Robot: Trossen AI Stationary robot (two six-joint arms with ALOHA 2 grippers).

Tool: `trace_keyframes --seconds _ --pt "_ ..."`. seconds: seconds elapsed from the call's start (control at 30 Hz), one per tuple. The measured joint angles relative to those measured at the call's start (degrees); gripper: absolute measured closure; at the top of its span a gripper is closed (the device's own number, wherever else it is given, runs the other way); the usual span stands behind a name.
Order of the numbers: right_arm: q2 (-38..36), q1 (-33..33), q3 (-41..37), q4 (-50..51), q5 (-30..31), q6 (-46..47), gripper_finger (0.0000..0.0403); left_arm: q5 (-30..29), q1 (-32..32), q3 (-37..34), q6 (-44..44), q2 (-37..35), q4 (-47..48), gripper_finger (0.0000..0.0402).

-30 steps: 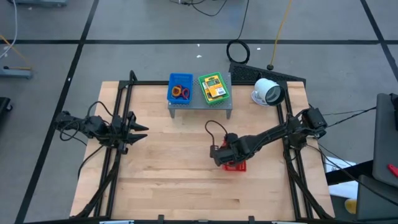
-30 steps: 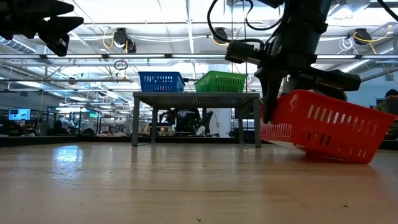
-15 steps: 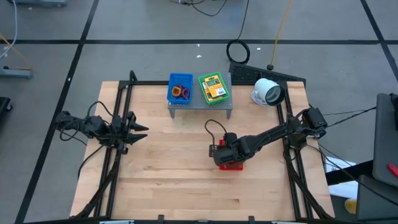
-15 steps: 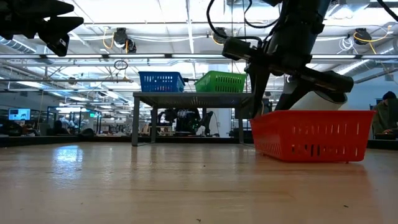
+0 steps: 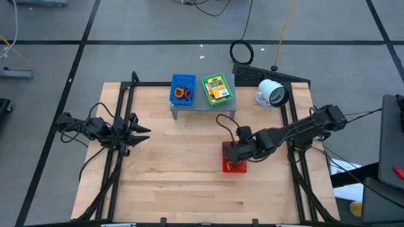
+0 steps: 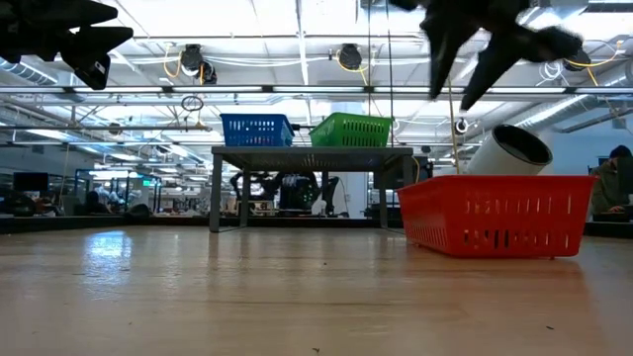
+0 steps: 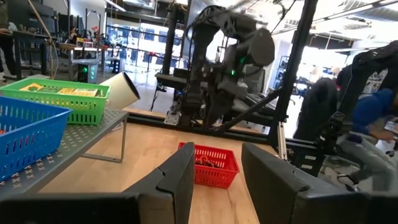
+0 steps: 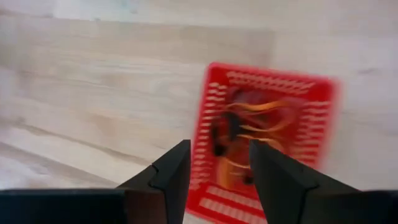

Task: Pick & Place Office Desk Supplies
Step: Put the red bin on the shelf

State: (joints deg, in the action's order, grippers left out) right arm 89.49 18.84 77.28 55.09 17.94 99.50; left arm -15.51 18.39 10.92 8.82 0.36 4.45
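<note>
Farthest over at 9 o'clock, the left claw (image 5: 144, 132) hangs above the bench (image 5: 170, 183) edge, fingers apart and empty. Right of centre, toward 4 o'clock, the red basket (image 5: 235, 161) sits flat holding tangled rubber bands (image 8: 264, 118); the right claw (image 5: 234, 151) hovers over its 12 o'clock rim, fingers spread, gripping nothing.

Light wood table (image 5: 170, 183), bare across most of surface. Grey perforated shelf (image 5: 218, 105) at far edge, standing on legs. On shelf: blue basket (image 5: 183, 89) and green basket (image 5: 217, 88), side by side, touching or nearly so. White round cup-like container (image 5: 272, 93) just beside shelf at table's far right corner, lying tilted. Red basket (image 5: 235, 162) flat on table, in front of shelf toward the right, well apart from it. Black cable coil (image 5: 241, 52) on grey floor beyond table.
</note>
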Motion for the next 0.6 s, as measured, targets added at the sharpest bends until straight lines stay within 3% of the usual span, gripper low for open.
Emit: trace_keyframes --seconds 0.2,0.43,0.6 --pt "-0.3 1.3 8.8 17.2 -3.2 1.1 0.0246 0.0 0.0 0.0 0.0 0.0 0.0 0.0261" --pt "-0.3 5.5 9.0 20.5 -9.3 8.0 0.0246 0.0 0.0 0.0 0.0 0.0 0.0 0.0261" --pt "-0.2 7.3 4.6 20.3 -11.4 15.4 0.0245 0.0 0.0 0.0 0.0 0.0 0.0 0.0261"
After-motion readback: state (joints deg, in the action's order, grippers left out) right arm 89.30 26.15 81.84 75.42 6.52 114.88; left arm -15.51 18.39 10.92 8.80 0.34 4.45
